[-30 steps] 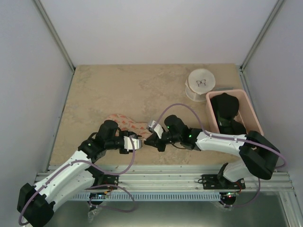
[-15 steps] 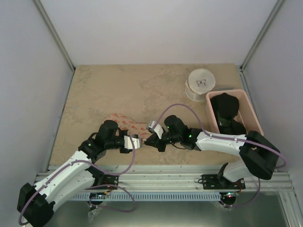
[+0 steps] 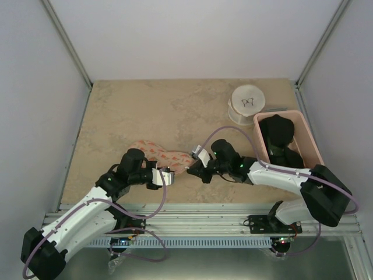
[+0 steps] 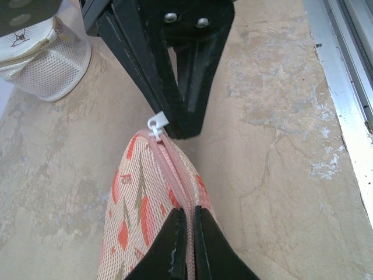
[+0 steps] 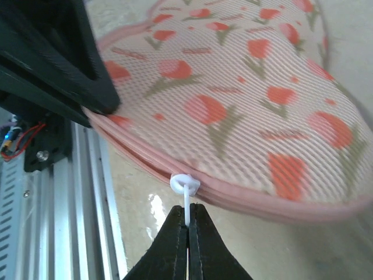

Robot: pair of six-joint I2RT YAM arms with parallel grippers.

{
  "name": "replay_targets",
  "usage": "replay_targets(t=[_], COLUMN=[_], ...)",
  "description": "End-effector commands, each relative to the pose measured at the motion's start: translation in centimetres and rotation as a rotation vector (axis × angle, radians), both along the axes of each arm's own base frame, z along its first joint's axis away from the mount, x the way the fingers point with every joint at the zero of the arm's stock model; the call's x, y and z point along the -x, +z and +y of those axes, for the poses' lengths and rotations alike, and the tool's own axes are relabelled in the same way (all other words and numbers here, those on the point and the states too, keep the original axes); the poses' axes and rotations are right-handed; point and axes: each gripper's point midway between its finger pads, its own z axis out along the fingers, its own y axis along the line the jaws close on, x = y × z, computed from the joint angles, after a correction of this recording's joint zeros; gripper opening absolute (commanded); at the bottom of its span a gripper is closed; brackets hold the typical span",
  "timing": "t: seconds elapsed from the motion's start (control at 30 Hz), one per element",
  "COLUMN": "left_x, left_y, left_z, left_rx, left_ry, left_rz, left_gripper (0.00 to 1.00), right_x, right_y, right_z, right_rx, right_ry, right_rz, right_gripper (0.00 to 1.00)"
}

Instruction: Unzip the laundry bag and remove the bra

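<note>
The bag (image 5: 245,76) is matt, ribbed mesh cloth with a smoother pink woven rim. Its zip pull (image 5: 186,198) is glossy white plastic. The left claw (image 4: 187,214) and right claw (image 5: 187,209) look like matt black plastic. The bench (image 4: 280,134) is mottled and stone-like, with a faint sheen. The rail (image 4: 344,105) is brushed metal.

Laundry bag (image 3: 154,150) left of bin (image 3: 312,142)

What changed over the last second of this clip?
The left gripper closed on the laundry bag at its pink rim. The right gripper, shut on the zipper pull throughout, shifted right, drawing that end of the bag along. The white container and pink bin stayed put.
</note>
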Motion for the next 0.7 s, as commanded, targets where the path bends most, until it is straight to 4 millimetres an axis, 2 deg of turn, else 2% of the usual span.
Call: replay_targets(t=[0.0, 0.4, 0.57, 0.67], left_x=[0.5, -0.3, -1.5, -2.8], left_y=[-0.2, 0.2, -0.8, -2.5], left_z=[0.2, 0.9, 2.0, 3.6], left_rx=[-0.021, -0.049, -0.098, -0.162], left_ry=[-0.018, 0.026, 0.112, 0.196], left_rz=[-0.006, -0.057, -0.059, -0.078], left_gripper=[0.00, 0.00, 0.00, 0.00], right_x=[-1.3, -4.5, -4.4, -4.2], right_y=[-0.7, -2.3, -2.8, -2.7], right_z=[-2.1, -6.6, -7.0, -6.7], right_rx=[0.028, 0.059, 0.064, 0.053], right_ry=[-0.060, -0.187, -0.181, -0.171], right_rz=[-0.015, 0.013, 0.031, 0.044], right_gripper=[0.01, 0.00, 0.01, 0.01])
